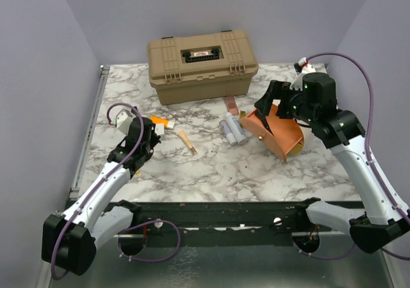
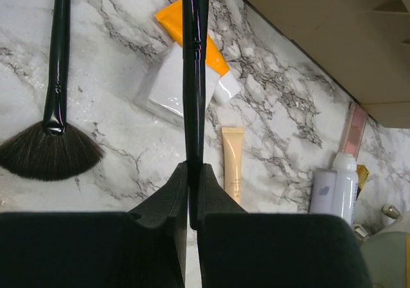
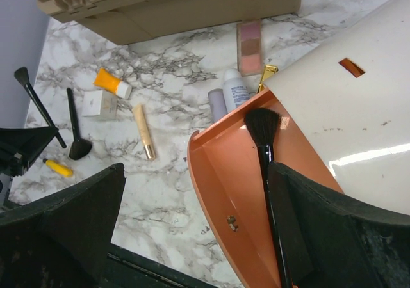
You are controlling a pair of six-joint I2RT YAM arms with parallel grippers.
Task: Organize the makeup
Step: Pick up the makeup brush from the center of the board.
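My left gripper (image 2: 192, 169) is shut on the handle of a thin black brush (image 2: 194, 70), which points out over an orange tube (image 2: 206, 50) and a white box (image 2: 168, 95). A black fan brush (image 2: 50, 152) lies on the marble to the left. A tan tube (image 2: 232, 163), pale bottles (image 2: 336, 185) and a blush palette (image 2: 354, 127) lie to the right. My right gripper (image 3: 195, 173) stands open over the rim of the orange pouch (image 3: 224, 166). Its right finger sits beside a black brush (image 3: 262, 128) lying inside the pouch. A yellow pencil (image 3: 59, 168) lies near my left gripper (image 1: 148, 134).
The big tan hard case (image 1: 202, 64) stands shut at the back centre of the marble table (image 1: 211, 166). The pouch (image 1: 282, 137) lies on its side at the right, under my right gripper (image 1: 269, 112). Purple walls close in the left, right and back.
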